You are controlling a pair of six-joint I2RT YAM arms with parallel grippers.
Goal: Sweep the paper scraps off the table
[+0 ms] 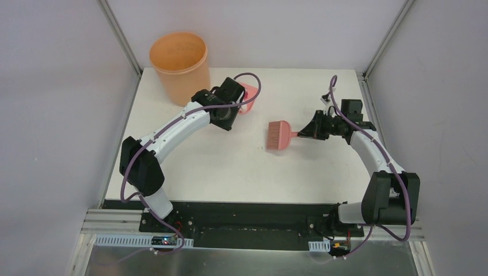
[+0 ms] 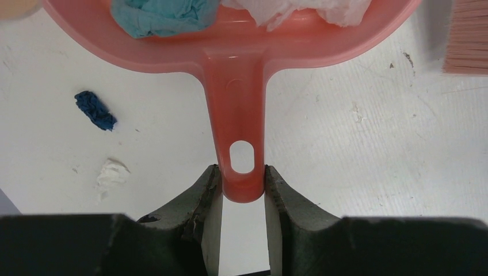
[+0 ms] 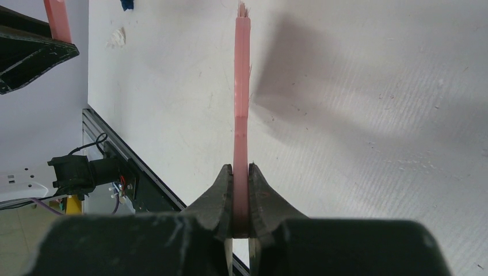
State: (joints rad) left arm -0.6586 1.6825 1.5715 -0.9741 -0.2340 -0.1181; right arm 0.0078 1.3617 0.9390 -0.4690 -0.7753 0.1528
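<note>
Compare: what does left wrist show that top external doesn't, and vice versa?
Left wrist only: a light-blue paper wad and a white paper wad in the salmon-pink plastic dustpan; a dark-blue scrap and a white scrap on the white tabletop. Top only: right gripper. Shared: round orange bucket, tabletop, dustpan, left gripper, salmon-pink brush.

No writing, label, brand mark, number or sign can be read in any view. The dustpan (image 2: 236, 86), the brush (image 1: 278, 135), the bucket (image 1: 179, 63) and the table (image 1: 230, 167) show only plain, unmarked surfaces.
</note>
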